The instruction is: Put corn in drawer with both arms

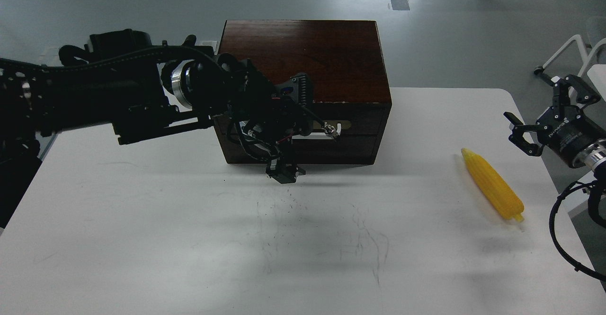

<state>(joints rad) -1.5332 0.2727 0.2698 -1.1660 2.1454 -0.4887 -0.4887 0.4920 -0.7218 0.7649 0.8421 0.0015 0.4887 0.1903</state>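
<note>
The corn (492,184), a bright yellow tapered cob, lies on the white table (142,239) at the right, pointed end away from me. The drawer (360,142) sits closed in the front of the dark brown wooden box (307,54). Its white bar handle (318,135) shows partly. My left gripper (292,130) is at the drawer front, over the handle's left part. Its fingers are spread above and below the handle. Whether they touch it is hidden. My right gripper (525,125) is open and empty, just up and right of the corn.
The box stands at the table's back middle. The table's right edge (544,182) runs close beside the corn. A white chair frame (568,49) stands off the table at the right. Pencil-like scuff marks cover the table's middle.
</note>
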